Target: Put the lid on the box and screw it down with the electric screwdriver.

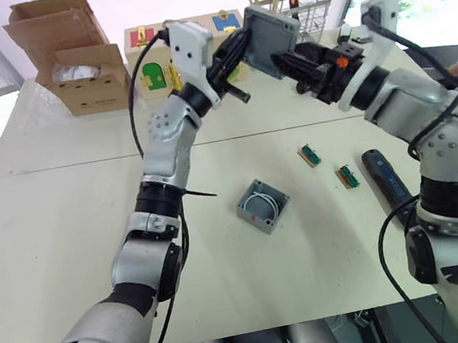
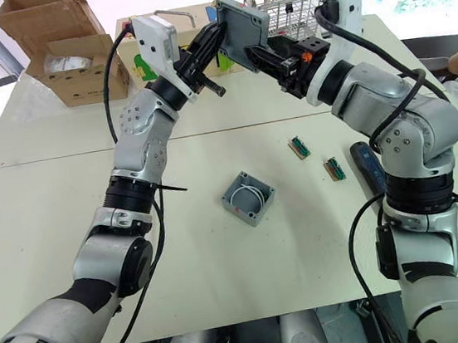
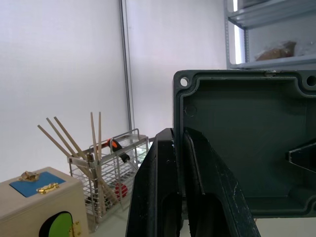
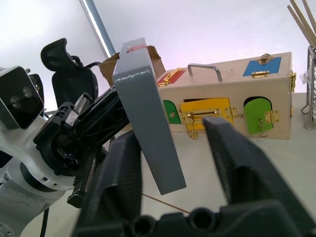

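You had no legible text, label, brand, number or sign in any view. The cardboard box (image 1: 83, 68) bore faint print too small to read, and the lid (image 4: 148, 143) showed only a red mark, not lettering.

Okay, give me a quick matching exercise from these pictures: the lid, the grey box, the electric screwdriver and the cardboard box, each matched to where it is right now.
Things:
1. lid
2. box
3. electric screwdriver
4. cardboard box

Places:
A. lying on the table near the right arm
B. far corner of the table, on the robot's left
C. held up in the air in the left gripper, between the right gripper's open fingers
D. open on the table, in the middle, white wires inside

Pairs: 1-C, 2-D, 3-A, 4-B
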You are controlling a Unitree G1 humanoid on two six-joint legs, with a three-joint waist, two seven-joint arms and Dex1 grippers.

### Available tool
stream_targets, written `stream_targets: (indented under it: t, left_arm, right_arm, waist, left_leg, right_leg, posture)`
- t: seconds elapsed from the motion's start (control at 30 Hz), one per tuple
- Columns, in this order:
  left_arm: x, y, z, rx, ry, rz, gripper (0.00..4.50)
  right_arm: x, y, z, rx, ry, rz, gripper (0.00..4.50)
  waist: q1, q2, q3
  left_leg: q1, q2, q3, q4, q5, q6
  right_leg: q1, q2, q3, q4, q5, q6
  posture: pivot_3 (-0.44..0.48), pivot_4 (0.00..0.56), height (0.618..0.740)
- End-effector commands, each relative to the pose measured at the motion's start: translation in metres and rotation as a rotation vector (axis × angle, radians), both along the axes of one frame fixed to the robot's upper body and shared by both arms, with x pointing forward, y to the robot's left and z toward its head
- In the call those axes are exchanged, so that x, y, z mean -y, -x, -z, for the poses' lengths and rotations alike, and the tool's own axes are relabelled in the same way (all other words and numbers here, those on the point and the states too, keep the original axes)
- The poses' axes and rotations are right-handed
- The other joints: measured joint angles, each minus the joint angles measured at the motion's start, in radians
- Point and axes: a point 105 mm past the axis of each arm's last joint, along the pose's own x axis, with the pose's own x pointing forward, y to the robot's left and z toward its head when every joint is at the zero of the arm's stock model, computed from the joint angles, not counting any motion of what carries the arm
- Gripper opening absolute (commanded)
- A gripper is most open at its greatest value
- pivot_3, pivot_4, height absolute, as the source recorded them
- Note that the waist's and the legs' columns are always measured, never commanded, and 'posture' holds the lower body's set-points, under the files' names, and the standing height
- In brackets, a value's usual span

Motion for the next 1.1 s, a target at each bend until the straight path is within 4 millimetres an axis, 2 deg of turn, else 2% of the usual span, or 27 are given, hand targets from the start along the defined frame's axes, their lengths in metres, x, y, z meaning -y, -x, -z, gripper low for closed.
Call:
stream_targets:
  t: [0.03, 0.23, 0.33, 0.53, 0.57, 0.7, 0.73, 0.8, 0.87, 0.97, 1.03, 1.1]
  left_arm:
    - [-0.002, 0.008, -0.023, 0.078, 0.017, 0.008, 0.00]
    - [-0.001, 0.006, -0.016, 0.061, -0.002, 0.013, 0.00]
    - [-0.006, 0.009, -0.012, 0.026, -0.004, 0.067, 1.05]
    - [-0.036, 0.009, -0.016, -0.040, 0.063, 0.083, 4.18]
    - [-0.040, 0.009, -0.017, -0.048, 0.070, 0.087, 4.43]
    - [-0.065, 0.015, -0.005, -0.165, 0.027, 0.149, 4.43]
    - [-0.068, 0.015, -0.002, -0.200, 0.017, 0.159, 4.43]
    - [-0.081, 0.017, 0.010, -0.291, -0.009, 0.195, 4.43]
    - [-0.094, 0.021, 0.021, -0.364, -0.044, 0.242, 4.43]
    - [-0.096, 0.031, 0.029, -0.414, -0.098, 0.312, 4.43]
    - [-0.092, 0.045, 0.040, -0.460, -0.176, 0.393, 4.43]
    - [-0.089, 0.056, 0.048, -0.488, -0.220, 0.452, 4.43]
  right_arm:
    - [0.004, 0.008, -0.016, 0.074, -0.028, 0.010, 0.15]
    - [0.002, 0.010, -0.014, 0.082, -0.014, 0.003, 0.15]
    - [-0.001, 0.012, -0.010, 0.078, 0.003, -0.002, 0.15]
    - [0.005, 0.012, -0.006, 0.108, 0.030, 0.051, 0.15]
    - [0.007, 0.012, -0.005, 0.116, 0.040, 0.063, 0.15]
    - [0.022, 0.019, 0.000, 0.228, 0.184, 0.174, 0.15]
    - [0.022, 0.021, 0.002, 0.249, 0.217, 0.180, 0.15]
    - [0.017, 0.031, 0.008, 0.391, 0.400, 0.206, 0.15]
    - [0.002, 0.046, 0.023, 0.592, 0.636, 0.202, 0.15]
    - [-0.009, 0.057, 0.044, 0.744, 0.804, 0.180, 0.15]
    - [-0.014, 0.065, 0.073, 0.889, 1.015, 0.177, 0.15]
    - [-0.015, 0.072, 0.098, 0.966, 1.136, 0.159, 0.15]
  waist:
    - [0.000, 0.000, 0.000]
    - [0.000, 0.000, 0.000]
    - [-0.001, 0.000, 0.000]
    - [-0.004, 0.000, 0.000]
    - [-0.004, 0.000, 0.000]
    - [-0.004, 0.000, 0.000]
    - [-0.004, 0.000, 0.000]
    - [-0.003, 0.000, 0.000]
    - [-0.004, 0.000, 0.000]
    - [-0.007, 0.000, 0.000]
    - [-0.004, 0.000, 0.000]
    - [-0.002, 0.000, 0.000]
  left_leg:
    - [0.000, 0.000, 0.000, 0.000, 0.000, 0.000]
    - [0.000, 0.000, 0.000, 0.000, 0.000, 0.000]
    - [0.000, 0.000, 0.000, 0.000, 0.000, 0.000]
    - [0.000, 0.000, 0.000, 0.000, 0.000, 0.000]
    - [0.000, 0.000, 0.000, 0.000, 0.000, 0.000]
    - [0.000, 0.000, -0.001, 0.000, 0.000, 0.000]
    - [0.000, 0.000, -0.001, 0.000, 0.000, 0.000]
    - [0.000, 0.000, -0.001, 0.000, 0.000, 0.000]
    - [0.000, 0.000, -0.001, 0.000, 0.000, 0.000]
    - [0.001, 0.000, -0.001, 0.000, 0.000, 0.000]
    - [0.000, 0.000, 0.000, 0.001, 0.000, 0.000]
    - [0.001, -0.001, 0.000, 0.001, 0.000, 0.000]
  right_leg:
    - [0.000, 0.000, 0.000, 0.000, 0.000, 0.000]
    - [0.000, 0.000, 0.000, 0.000, 0.000, 0.000]
    - [0.000, 0.000, 0.000, 0.000, 0.000, 0.000]
    - [0.000, 0.000, 0.000, 0.000, 0.000, 0.000]
    - [0.000, 0.000, 0.000, 0.000, 0.000, 0.000]
    - [0.000, 0.000, 0.000, 0.001, 0.000, 0.000]
    - [0.000, 0.000, 0.000, 0.001, 0.000, 0.000]
    - [0.000, 0.000, 0.000, 0.001, 0.000, 0.000]
    - [0.000, 0.000, 0.000, 0.001, 0.000, 0.000]
    - [-0.002, 0.001, 0.000, 0.001, 0.000, 0.000]
    - [-0.001, 0.001, 0.000, 0.001, 0.000, 0.000]
    - [0.000, 0.001, 0.000, 0.001, 0.000, 0.000]
  posture:
    - [0.000, 0.150, 0.737]
    - [0.000, 0.150, 0.737]
    - [0.000, 0.150, 0.737]
    - [0.000, 0.150, 0.737]
    - [0.000, 0.150, 0.737]
    - [0.000, 0.150, 0.737]
    - [0.000, 0.150, 0.737]
    - [0.000, 0.150, 0.737]
    - [0.000, 0.150, 0.737]
    - [0.000, 0.150, 0.737]
    - [0.000, 0.150, 0.737]
    - [0.000, 0.150, 0.737]
